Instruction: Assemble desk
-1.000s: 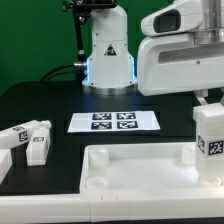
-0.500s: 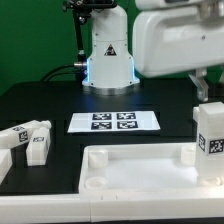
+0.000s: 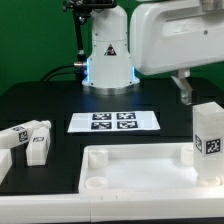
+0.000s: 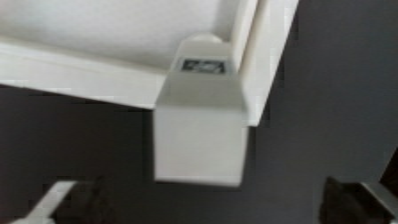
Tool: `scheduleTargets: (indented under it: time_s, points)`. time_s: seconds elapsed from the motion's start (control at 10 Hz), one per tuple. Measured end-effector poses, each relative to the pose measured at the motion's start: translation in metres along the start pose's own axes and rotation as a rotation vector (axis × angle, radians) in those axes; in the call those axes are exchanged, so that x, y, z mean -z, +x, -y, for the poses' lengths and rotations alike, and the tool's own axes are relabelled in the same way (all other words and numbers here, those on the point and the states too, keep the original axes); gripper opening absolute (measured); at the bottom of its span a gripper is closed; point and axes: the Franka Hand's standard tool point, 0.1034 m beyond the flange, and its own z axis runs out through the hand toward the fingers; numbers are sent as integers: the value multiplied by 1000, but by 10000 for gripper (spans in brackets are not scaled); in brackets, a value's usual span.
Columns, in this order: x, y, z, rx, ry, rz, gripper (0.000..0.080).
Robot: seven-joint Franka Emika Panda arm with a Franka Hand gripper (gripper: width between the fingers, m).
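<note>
On the black table (image 3: 40, 100), a chunky square leg (image 3: 208, 140) stands on the rimmed desk top (image 3: 140, 172), pincer (image 4: 210, 197) apart.

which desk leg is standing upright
The leg on the exterior view's right, upright at the desk top's corner; the legs on the left lie on their sides.

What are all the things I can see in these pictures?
desk top: one, white, flat on the table, at the front.
upright leg: one, white with a tag, standing at the desk top's corner on the exterior view's right.
loose legs: at least two, white, tagged, lying on the exterior view's left.
marker board: one, white, mid-table.
table: one, black.
robot base: one, white, at the back.
gripper: one, white, open, above the upright leg.
</note>
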Motion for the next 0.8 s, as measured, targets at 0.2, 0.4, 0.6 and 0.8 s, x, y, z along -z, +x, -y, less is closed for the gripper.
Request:
scheduleTargets:
  time_s: [0.2,0.4,0.6,0.8]
  points:
    - [-12,-5,-3,-13,-1,9,645]
    - [-22,-10,10,-37,-1,3,649]
    - [-26,-14,10,-40,-2,6,649]
    - [-27,-14,9,-65,-2,7,424]
